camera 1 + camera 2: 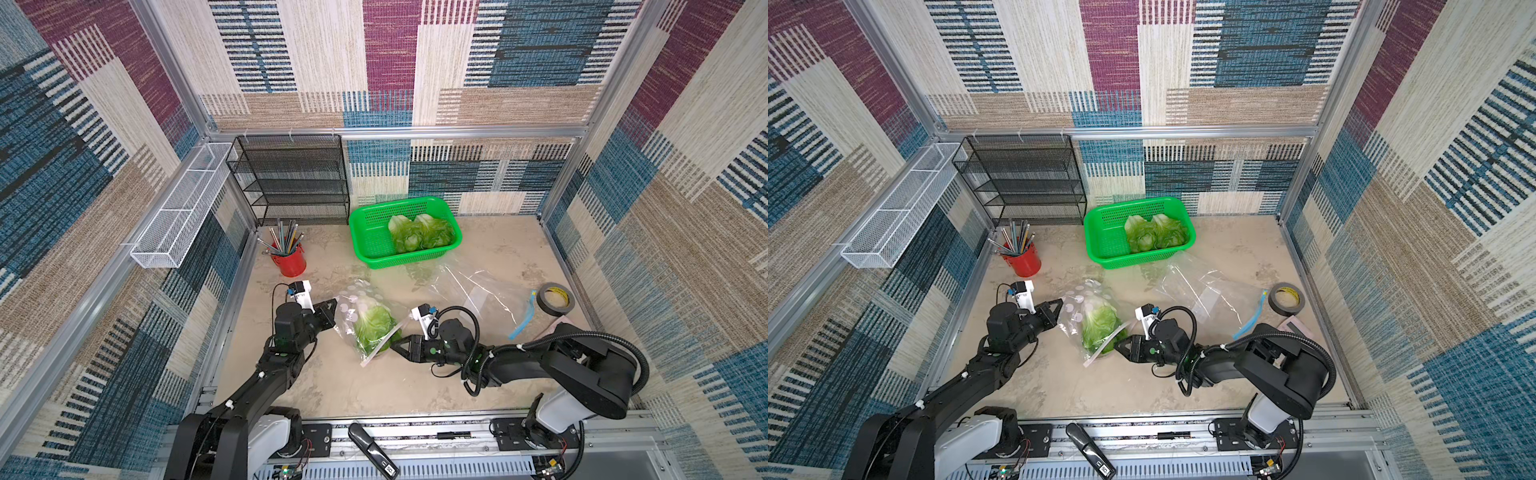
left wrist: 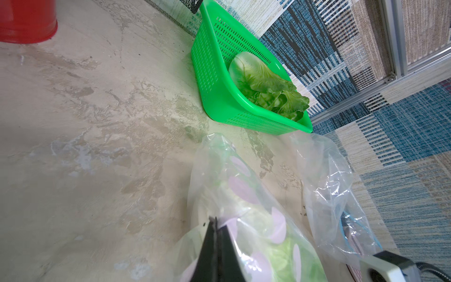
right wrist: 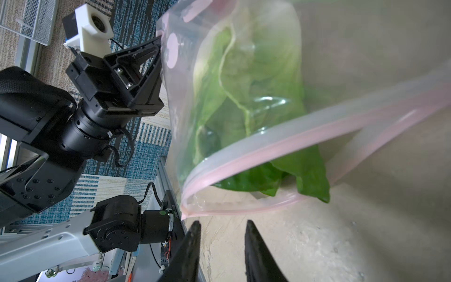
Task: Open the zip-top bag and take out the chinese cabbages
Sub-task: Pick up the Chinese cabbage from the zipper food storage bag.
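Now left gripper (image 1: 335,301) tight on zip-top bag (image 1: 351,311)

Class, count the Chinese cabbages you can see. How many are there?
3 cabbages: two side by side in the green basket, one inside the pink zip-top bag. None seems hidden.

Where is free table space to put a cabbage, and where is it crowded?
Free: the table between filled bag and front rail; between red cup and green basket; behind the tape roll. Crowded: the middle, with left gripper, right gripper and empty bag.
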Robot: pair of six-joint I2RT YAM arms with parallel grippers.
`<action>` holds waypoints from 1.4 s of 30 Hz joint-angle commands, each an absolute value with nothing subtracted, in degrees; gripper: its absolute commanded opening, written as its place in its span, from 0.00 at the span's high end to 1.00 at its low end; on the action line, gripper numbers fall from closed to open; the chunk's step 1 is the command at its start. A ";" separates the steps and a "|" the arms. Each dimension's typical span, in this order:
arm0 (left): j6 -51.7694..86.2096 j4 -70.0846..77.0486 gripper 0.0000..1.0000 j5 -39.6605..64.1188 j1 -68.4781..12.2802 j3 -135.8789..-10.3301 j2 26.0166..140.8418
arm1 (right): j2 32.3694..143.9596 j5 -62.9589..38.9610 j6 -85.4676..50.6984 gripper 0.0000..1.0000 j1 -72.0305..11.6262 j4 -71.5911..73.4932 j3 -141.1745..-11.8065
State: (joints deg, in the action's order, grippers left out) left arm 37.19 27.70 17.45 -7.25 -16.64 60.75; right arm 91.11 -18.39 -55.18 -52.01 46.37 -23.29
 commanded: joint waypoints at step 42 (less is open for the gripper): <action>40.00 31.75 1.00 17.40 -7.21 -13.62 57.53 | 105.45 -16.46 -65.78 0.49 -53.87 76.00 -26.15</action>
